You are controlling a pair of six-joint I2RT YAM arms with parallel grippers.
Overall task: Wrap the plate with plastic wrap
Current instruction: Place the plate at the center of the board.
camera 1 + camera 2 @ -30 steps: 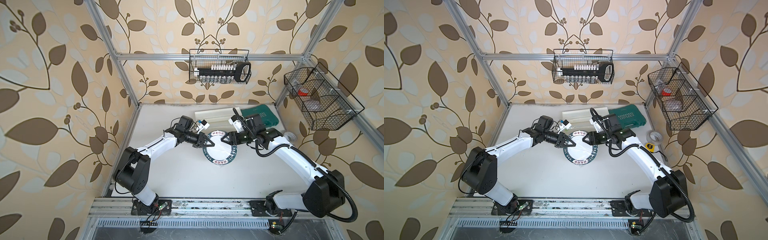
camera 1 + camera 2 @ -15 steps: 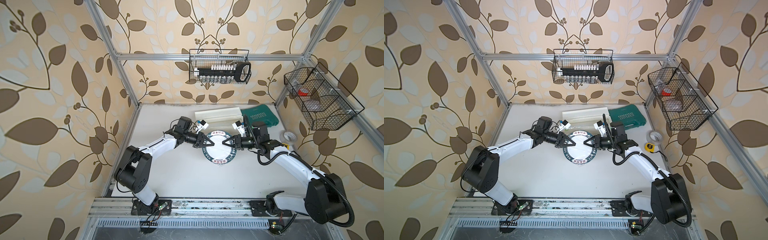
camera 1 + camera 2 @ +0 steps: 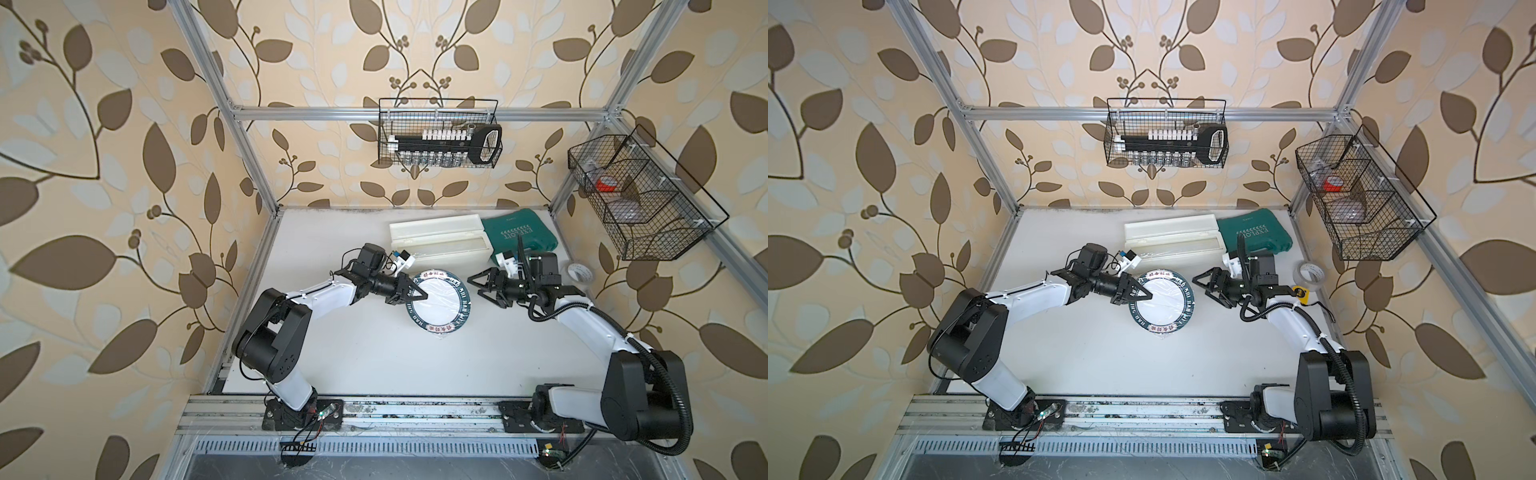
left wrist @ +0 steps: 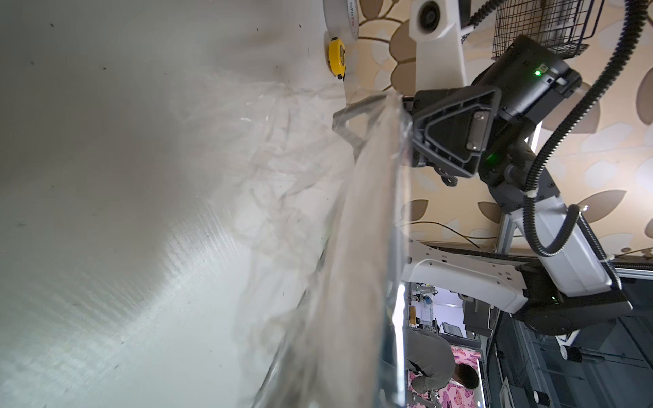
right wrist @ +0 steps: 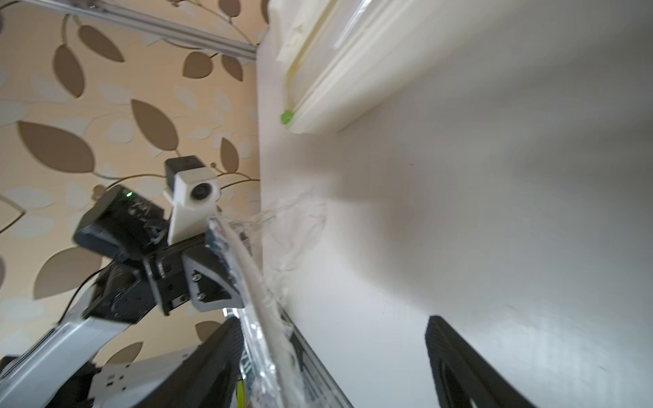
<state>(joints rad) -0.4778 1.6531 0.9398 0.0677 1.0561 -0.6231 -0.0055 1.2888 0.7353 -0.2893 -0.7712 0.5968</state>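
Left gripper: you have it clamped shut on the plate's rim, on the side nearest its own arm.
Right gripper: your jaws stand wide apart and hold nothing. They are just beside the plate's opposite rim, not touching it.
Plate: you will find it mid-table between the two grippers, in front of the box. In both top views its white centre faces up. Both wrist views show it edge-on, and you cannot tell for sure whether it rests on the table or is lifted.
Wrap: the clear, crinkled film glints over the plate's face. It bunches round the rim where your left gripper pinches, and loose folds trail off the edge.
Box: long and white, it lies toward the back wall with a green tab at one end.
Case: the green case is just beside the box, behind your right gripper.
Tape roll: it sits by the right wall, near your right wrist.
Table: its top is white.
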